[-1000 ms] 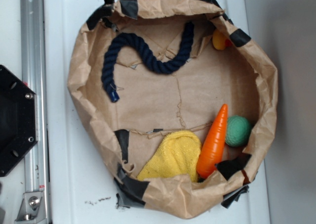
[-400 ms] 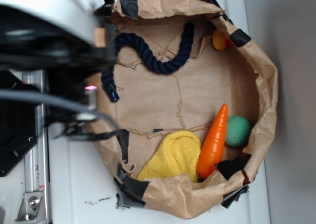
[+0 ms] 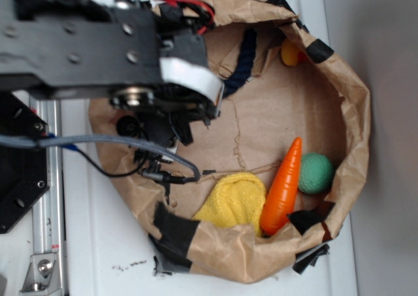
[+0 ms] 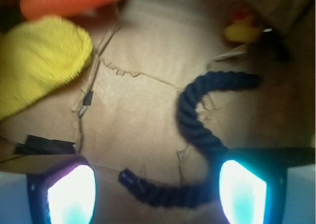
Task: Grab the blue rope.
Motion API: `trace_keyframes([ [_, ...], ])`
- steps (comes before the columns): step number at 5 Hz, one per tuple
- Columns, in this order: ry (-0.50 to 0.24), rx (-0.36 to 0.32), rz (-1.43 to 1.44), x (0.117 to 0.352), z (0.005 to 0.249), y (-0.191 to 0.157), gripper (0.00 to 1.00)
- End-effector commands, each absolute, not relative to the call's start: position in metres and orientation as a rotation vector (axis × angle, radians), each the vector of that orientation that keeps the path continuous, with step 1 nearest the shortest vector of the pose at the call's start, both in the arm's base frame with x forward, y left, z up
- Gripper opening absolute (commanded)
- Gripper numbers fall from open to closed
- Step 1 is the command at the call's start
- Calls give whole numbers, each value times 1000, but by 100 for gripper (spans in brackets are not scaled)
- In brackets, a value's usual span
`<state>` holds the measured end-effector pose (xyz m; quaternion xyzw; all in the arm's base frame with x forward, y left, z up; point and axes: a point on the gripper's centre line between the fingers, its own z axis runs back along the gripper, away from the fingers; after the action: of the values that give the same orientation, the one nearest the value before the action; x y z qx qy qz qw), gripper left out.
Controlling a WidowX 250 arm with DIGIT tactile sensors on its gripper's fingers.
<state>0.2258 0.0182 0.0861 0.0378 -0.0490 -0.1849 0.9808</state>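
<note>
The blue rope (image 4: 186, 116) is a thick, dark navy twisted strand lying in a wavy line on the brown paper floor. In the wrist view its lower stretch, with the bound end (image 4: 126, 176), runs between the two glowing fingers of my gripper (image 4: 158, 194). The gripper hangs above it, open, with nothing held. From the exterior camera only the rope's upper stretch (image 3: 243, 59) shows; the black arm (image 3: 98, 41) hides the remainder and the fingers.
A brown paper bag with a taped, raised rim (image 3: 353, 113) holds everything. Inside lie an orange carrot (image 3: 284, 188), a yellow cloth (image 3: 232, 204), a green ball (image 3: 315, 172) and a yellow duck (image 3: 290, 53). The grey arm cable (image 3: 98, 139) loops at the left.
The arm has swung in from the left over the bag and now covers most of the rope. The rope and the other objects have not moved.
</note>
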Motion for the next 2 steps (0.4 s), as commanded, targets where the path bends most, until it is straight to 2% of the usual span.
trace_keyframes([
  [1,-74,72,-408,233,48,50,100],
  [2,-96,72,-373,239,52,74,100],
])
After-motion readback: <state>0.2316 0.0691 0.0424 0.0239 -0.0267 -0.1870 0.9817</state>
